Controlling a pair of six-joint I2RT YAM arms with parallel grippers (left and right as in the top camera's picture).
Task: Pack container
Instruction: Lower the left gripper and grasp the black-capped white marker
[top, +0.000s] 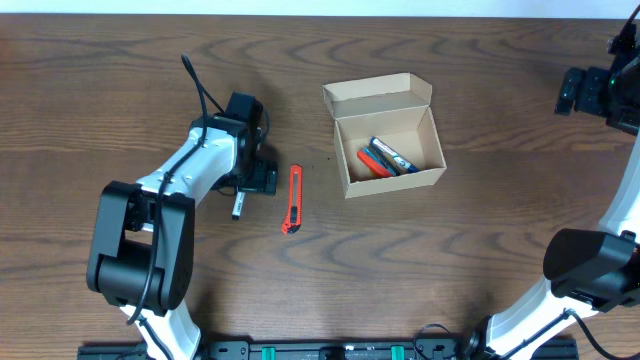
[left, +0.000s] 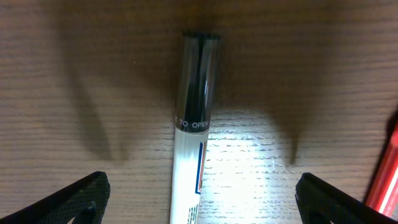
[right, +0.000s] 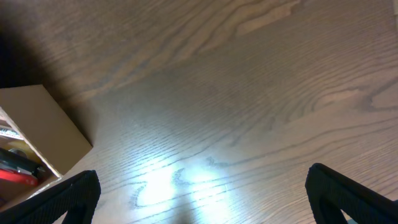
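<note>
The container (top: 385, 140) is an open tan cardboard box at mid-table with its flap lid standing at the back. It holds a red item and a blue one (top: 385, 158). My left gripper (top: 248, 182) is open and low over a white marker with a black cap (left: 194, 118), which lies on the table between the fingers (left: 199, 196), untouched. The marker's end also shows in the overhead view (top: 237, 208). My right gripper (top: 588, 90) is open and empty at the far right. Its wrist view shows bare table between the fingers (right: 202, 193) and the box corner (right: 43, 124) at the left.
A red utility knife (top: 293, 198) lies on the wood table between the left gripper and the box. It also shows at the right edge of the left wrist view (left: 385, 177).
</note>
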